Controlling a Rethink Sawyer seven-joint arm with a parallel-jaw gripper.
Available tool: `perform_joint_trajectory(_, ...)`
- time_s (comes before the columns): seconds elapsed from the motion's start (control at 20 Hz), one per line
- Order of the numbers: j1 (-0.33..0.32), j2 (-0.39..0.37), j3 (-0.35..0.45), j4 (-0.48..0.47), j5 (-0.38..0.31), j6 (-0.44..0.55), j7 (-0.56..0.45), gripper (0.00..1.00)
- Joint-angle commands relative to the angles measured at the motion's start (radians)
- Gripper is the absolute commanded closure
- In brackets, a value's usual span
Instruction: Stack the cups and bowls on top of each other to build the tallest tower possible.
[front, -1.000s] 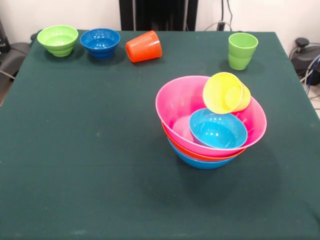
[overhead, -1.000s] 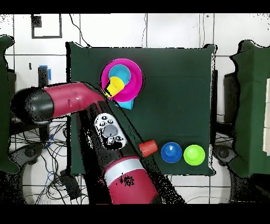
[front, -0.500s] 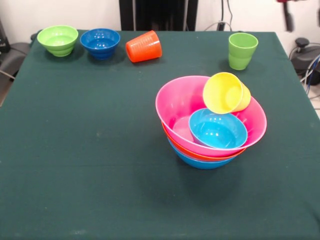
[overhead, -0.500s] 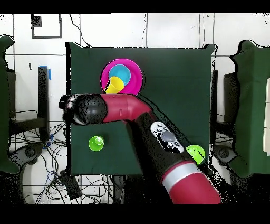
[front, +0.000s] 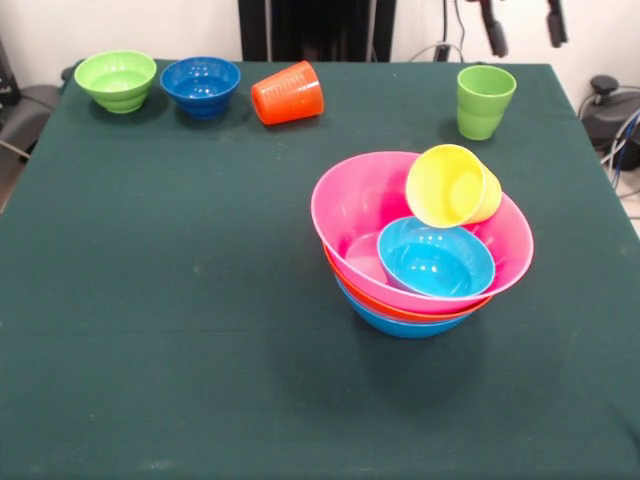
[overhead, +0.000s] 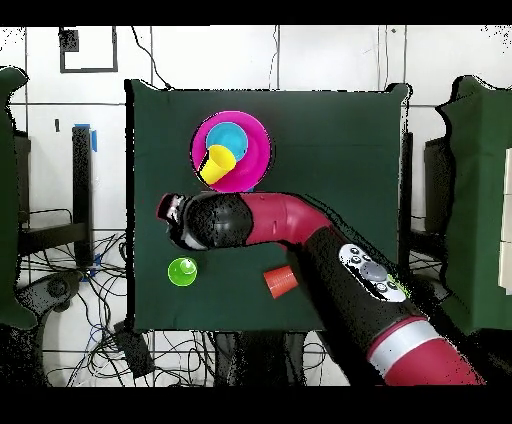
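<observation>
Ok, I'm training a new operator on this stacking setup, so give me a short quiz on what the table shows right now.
1. True or false: the orange cup lies on its side.
2. What sits inside the pink bowl next to the tilted yellow cup? A) cyan bowl B) dark blue bowl C) light green bowl
3. Fill in: the upright cup nearest the open end effector is ____.

Key: 1 true; 2 A; 3 the light green cup.
</observation>
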Motion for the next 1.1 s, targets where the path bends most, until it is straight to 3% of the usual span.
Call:
perform_joint_trajectory(0.05, -0.033, 0.062, 0.113, 0.035, -0.170, 0.032, -0.266, 0.00)
perform_joint_trajectory(0.35, -0.032, 0.066, 0.129, -0.083, -0.288, 0.147, -0.342, 0.00)
perform_joint_trajectory(0.65, 0.137, -0.003, 0.034, -0.296, -0.506, 0.335, -0.371, 0.00)
perform_joint_trajectory(0.9, 0.226, 0.007, 0.022, -0.403, -0.604, 0.440, -0.359, 0.00)
perform_joint_trajectory(1.1, 0.263, 0.025, 0.019, -0.449, -0.639, 0.483, -0.351, 0.00)
